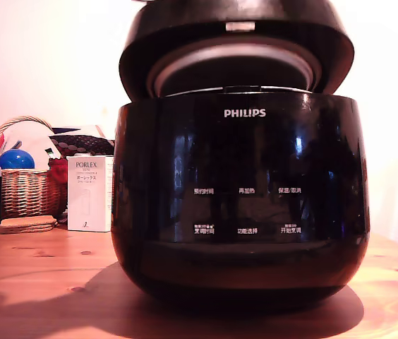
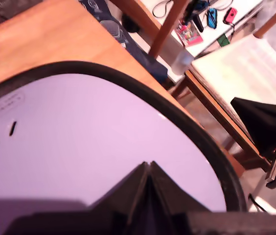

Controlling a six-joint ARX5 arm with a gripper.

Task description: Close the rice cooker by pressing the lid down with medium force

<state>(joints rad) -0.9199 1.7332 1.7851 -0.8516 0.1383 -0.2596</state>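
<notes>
Closed jaws tip-down on the lid (image 2: pixel 103 147)

One camera sits low on the table (image 1: pixel 37 282), very near the front of the rice cooker (image 1: pixel 240 205), and looks straight at it. The other camera rides just behind the gripper (image 2: pixel 149 169) and looks down past its closed tips at the lid (image 2: pixel 103 142) right below them. Both cameras see the lid (image 1: pixel 234 42) and the wooden table.
</notes>
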